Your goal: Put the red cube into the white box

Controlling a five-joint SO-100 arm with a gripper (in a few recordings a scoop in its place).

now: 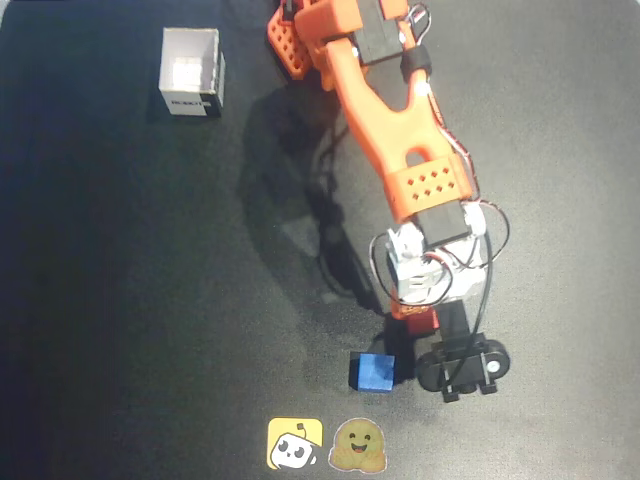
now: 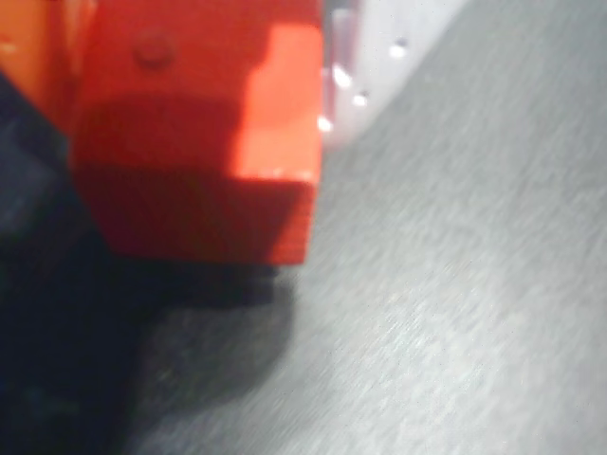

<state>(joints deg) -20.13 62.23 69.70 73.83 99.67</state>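
The red cube (image 2: 199,142) looks very big and close in the wrist view, with its shadow on the gray counter (image 2: 455,313) under it. From above, just a small bit of the red cube (image 1: 418,318) peeks out under the arm's white part. The claw (image 1: 425,325) is right there at the cube, and it is holding the cube. The blue cube (image 1: 373,370) sits just beside it, to the lower left, on the dark counter (image 1: 120,300). The white box (image 1: 192,72) is far away, up in the top left corner. Two little stickers (image 1: 325,444) are near the bottom edge.
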